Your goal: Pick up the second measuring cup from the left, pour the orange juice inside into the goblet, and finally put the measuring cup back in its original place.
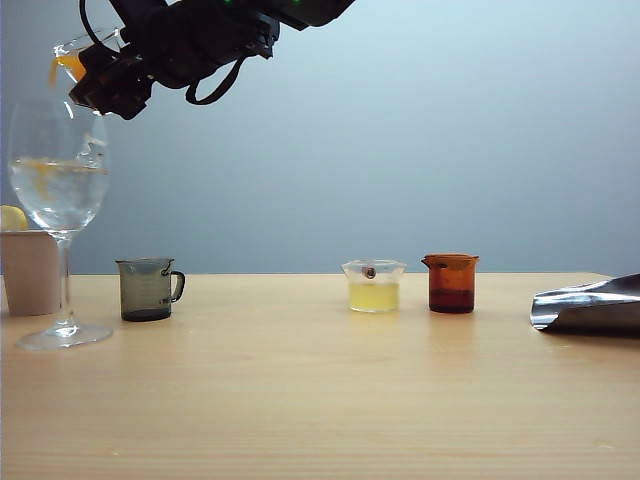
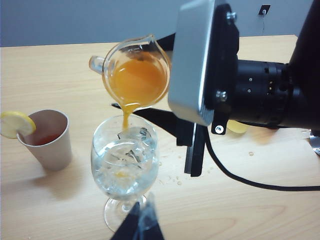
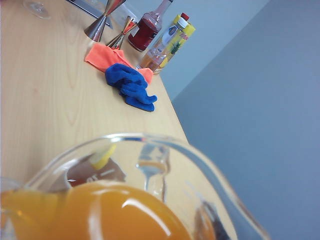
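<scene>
While the right gripper (image 1: 100,85), jaws pinching the tilted second measuring cup (image 2: 136,72), streams orange juice (image 2: 137,80) into the goblet (image 2: 125,165) below, overtilting could splash; left gripper (image 2: 139,225) idles nearby, its jaws closed.

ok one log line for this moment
step: pouring | right gripper: holds measuring cup tipped over goblet | orange juice: streaming in | left gripper: raised near the goblet
</scene>
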